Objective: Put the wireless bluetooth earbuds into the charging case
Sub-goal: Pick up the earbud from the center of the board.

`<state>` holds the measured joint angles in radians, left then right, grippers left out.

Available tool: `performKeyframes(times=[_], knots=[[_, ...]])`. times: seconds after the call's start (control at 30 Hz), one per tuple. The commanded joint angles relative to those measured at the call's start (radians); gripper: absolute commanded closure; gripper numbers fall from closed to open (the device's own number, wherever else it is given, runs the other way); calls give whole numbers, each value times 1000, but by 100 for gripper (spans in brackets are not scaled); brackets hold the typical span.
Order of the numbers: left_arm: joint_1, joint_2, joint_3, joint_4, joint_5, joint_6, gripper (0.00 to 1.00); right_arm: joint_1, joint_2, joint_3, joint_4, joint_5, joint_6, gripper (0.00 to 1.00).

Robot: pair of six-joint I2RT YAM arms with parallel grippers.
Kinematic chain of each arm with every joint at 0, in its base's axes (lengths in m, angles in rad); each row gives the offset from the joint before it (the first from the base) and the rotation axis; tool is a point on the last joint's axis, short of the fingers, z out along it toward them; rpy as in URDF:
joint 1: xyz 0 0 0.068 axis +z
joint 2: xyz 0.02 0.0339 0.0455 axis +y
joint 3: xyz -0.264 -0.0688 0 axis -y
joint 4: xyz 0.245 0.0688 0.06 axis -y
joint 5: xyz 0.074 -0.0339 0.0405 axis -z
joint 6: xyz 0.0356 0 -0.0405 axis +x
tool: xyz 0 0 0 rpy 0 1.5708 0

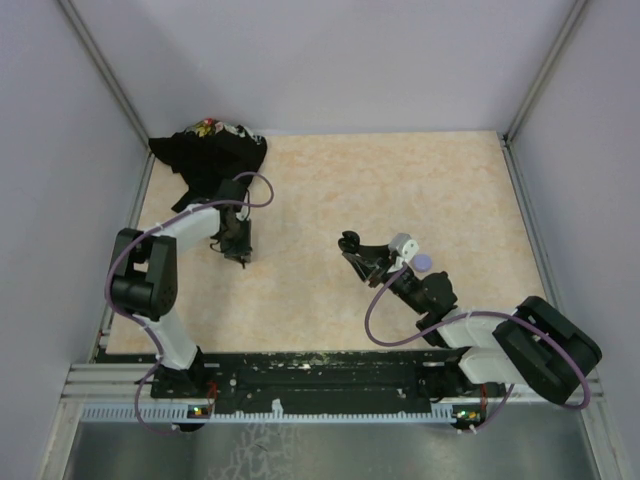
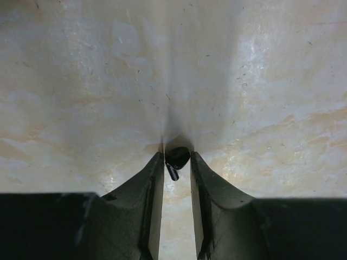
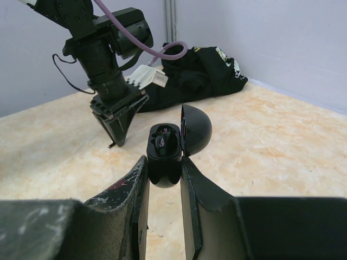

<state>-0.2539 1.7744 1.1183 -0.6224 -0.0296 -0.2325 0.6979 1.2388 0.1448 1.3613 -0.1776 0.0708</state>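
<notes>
My left gripper (image 2: pixel 177 161) is shut on a tiny dark earbud (image 2: pixel 177 157), pinched at the fingertips right at the table surface, its short stem pointing back toward the wrist. In the top view this gripper (image 1: pixel 240 254) points down at the left of the table. My right gripper (image 3: pixel 164 163) is shut on the black charging case (image 3: pixel 164 172) and holds it upright with its lid (image 3: pixel 196 130) swung open. One dark earbud (image 3: pixel 164 140) sits in the case. In the top view the case (image 1: pixel 349 241) is near the table's middle. The left gripper (image 3: pixel 116 125) also shows beyond the case.
A crumpled black cloth (image 1: pixel 210 148) lies at the back left corner, also in the right wrist view (image 3: pixel 203 73). Lavender walls enclose the beige table (image 1: pixel 400 190) on three sides. A white block (image 1: pixel 403 245) sits on the right wrist, and a lavender disc (image 1: pixel 424 262) lies on the table beside it.
</notes>
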Motion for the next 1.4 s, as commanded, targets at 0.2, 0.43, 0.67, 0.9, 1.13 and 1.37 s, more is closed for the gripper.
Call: performKeyframes(times=[0.2,0.43,0.67,0.9,1.13,1.37], knots=[[-39,65,21,-75,-72,11,69,3,-13,33,46,-11,-5,100],[-47,72,27,-94,-87,11,71,3,-13,33,47,-11,-5,100],[-50,86,26,-106,-89,17,76,3,-13,33,48,-13,-2,100],[-66,65,27,-106,-79,10,81,3,-12,35,48,-17,-2,100],[-94,6,30,-100,-86,-11,84,3,-12,36,44,-16,-3,100],[-153,-38,34,-89,-106,-36,85,3,-14,39,38,-18,-6,100]])
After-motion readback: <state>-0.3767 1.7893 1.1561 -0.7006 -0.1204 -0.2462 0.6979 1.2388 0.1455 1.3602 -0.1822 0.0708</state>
